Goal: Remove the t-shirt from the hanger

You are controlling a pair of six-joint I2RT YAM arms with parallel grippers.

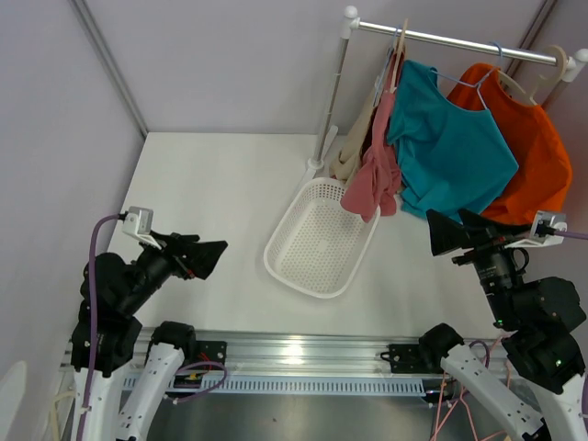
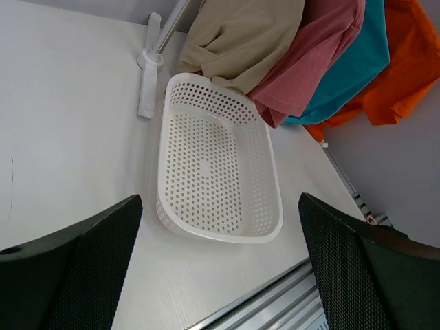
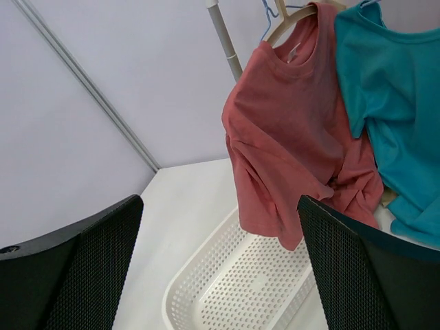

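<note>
We find the left gripper (image 1: 204, 258) and the right gripper (image 1: 446, 233) spread wide, holding nothing, over the near side of the table (image 1: 211, 184). The beige t-shirt (image 1: 352, 152), pink t-shirt (image 1: 375, 182), teal t-shirt (image 1: 450, 152) and orange t-shirt (image 1: 540, 163) hang on hangers from the rail (image 1: 459, 40) at far right, behind the white basket (image 1: 317, 243)

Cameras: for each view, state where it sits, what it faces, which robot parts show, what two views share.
Top: above and behind the robot, looking down on table, basket and rail; left arm and right arm show.
Left wrist: on the left arm, facing the basket; open jaws below.
Right wrist: on the right arm, facing the pink shirt; open jaws below.
Shared: wrist views both show basket, pink shirt.
</note>
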